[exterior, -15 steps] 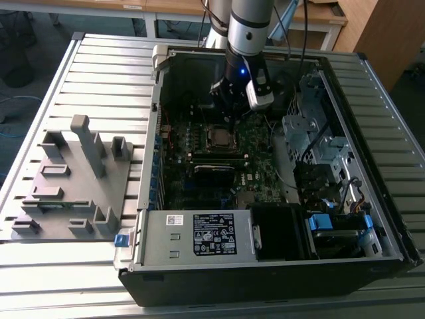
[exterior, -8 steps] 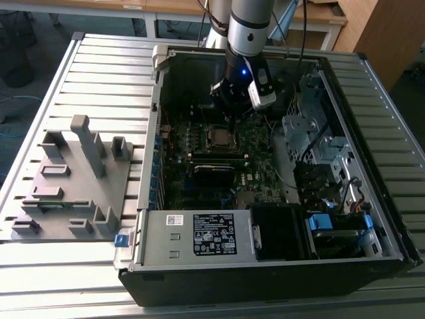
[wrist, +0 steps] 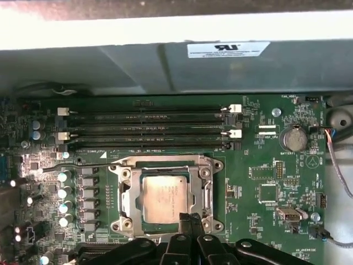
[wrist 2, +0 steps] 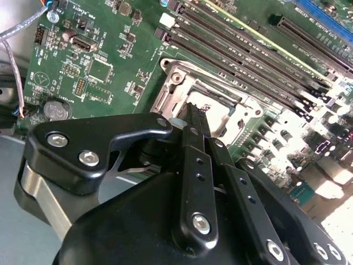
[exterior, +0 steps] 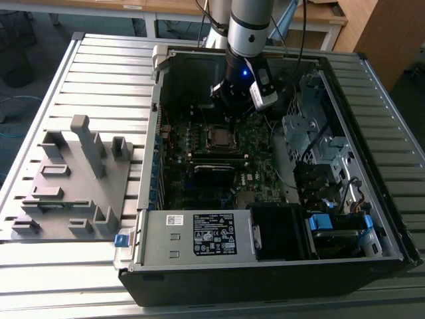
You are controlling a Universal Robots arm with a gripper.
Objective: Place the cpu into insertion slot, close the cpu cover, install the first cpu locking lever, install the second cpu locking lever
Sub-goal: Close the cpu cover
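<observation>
Firstly, bench (exterior: 99, 73): slatted metal, carried an open computer case (exterior: 265, 279) and, on the exterior view's left, a grey fixture tray (exterior: 73, 186). Motherboard (wrist: 265, 165): green, lay inside the case. Cpu cover (wrist: 126, 194): silvery frame, lay flat on the board beside the memory slots (wrist: 149, 124). Cpu (wrist: 162, 196): sat within the cover's square cut-out. End effector (wrist: 186, 216): fingers pressed together, tips at the cover's edge, over the cpu's border.
</observation>
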